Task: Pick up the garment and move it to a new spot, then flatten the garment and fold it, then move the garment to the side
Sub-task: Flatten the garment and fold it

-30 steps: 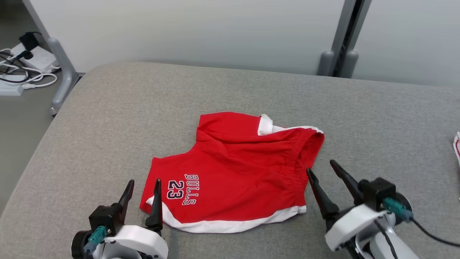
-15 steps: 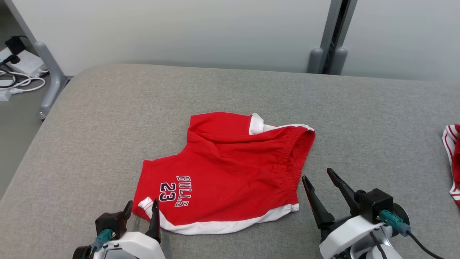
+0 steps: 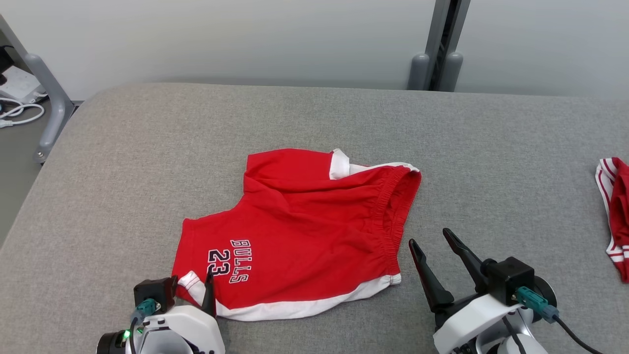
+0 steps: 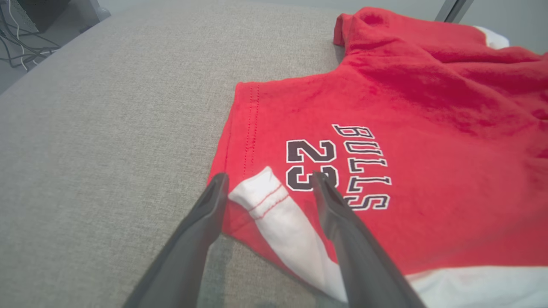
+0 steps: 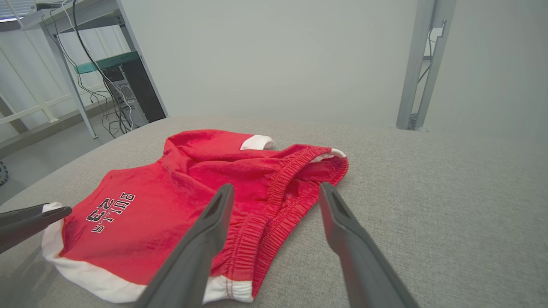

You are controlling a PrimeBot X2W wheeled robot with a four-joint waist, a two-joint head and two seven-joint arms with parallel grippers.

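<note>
Straddling the turned-up white hem corner [image 4: 261,194] of the red shorts [image 3: 304,231] with left gripper [image 4: 270,177], jaws released, nothing pinched yet. Holding right gripper [image 3: 429,236] equally wide and empty, just short of the elastic waistband [image 3: 388,219] ahead of its tips. Probably set at opposite ends to lift flat off the grey cushion [image 3: 123,162].

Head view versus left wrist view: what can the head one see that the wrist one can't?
Head view: the right hand, open near the elastic waistband, and another red-and-white garment at the far right. Left wrist view: close up, red stitching on the turned-up white corner. Both: the open left hand at that corner, the red shorts, their BULLS 23 print, the grey surface.
</note>
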